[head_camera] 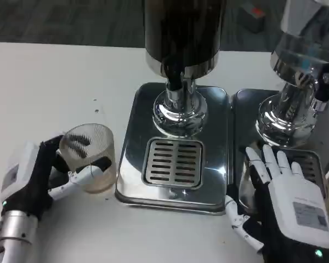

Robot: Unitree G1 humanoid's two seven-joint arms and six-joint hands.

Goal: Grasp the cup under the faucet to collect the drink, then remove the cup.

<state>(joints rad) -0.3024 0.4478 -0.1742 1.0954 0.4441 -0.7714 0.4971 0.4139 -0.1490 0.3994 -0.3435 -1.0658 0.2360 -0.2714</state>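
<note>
Legible text: none | left hand [30, 183] back: grey label patch, print too blurred to read | right hand [288, 205] back: grey label, likewise unreadable

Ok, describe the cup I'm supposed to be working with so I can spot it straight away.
Start at the dark drink dispenser on its steel drip tray at the table's centre. Just left of that tray, on the white table, stands the cup, held by the left hand. It is the only clear, ribbed plastic thing there.
</note>
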